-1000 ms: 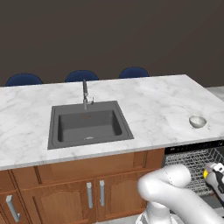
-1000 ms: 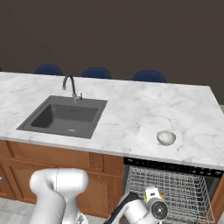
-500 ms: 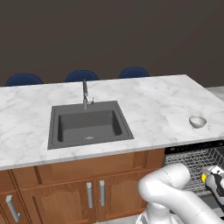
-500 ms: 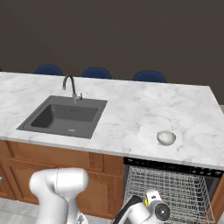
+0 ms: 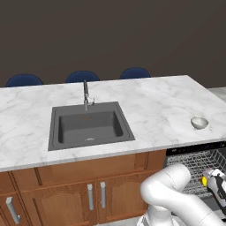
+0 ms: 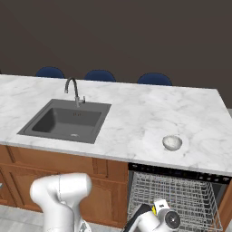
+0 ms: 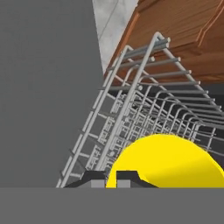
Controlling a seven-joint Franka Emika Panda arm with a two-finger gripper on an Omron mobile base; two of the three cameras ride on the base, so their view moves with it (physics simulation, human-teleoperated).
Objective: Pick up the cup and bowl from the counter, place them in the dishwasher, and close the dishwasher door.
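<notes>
Cup [image 7: 164,162] gripped in closed tool [image 7: 111,178] over dishwasher [image 6: 174,199] rack, bowl [image 6: 172,142] on counter [image 6: 136,113]

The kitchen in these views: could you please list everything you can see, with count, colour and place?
counter: 1, white marble with grey veins, over the cabinets.
sink: 1, dark grey, set into the counter's left half.
faucet: 1, grey metal, behind the sink.
bowl: 1, white-grey, on the counter above the dishwasher.
cup: 1, yellow, at the gripper's tips over the rack.
dishwasher: 1, black control strip, open under the counter.
rack: 1, grey wire, pulled out of the dishwasher.
cabinets: brown wood, silver handles, below the counter.
chairs: 3, blue, behind the counter.
arm: 1, white, reaching low at the rack.
gripper: 1, dark tips, shut on the cup.
</notes>
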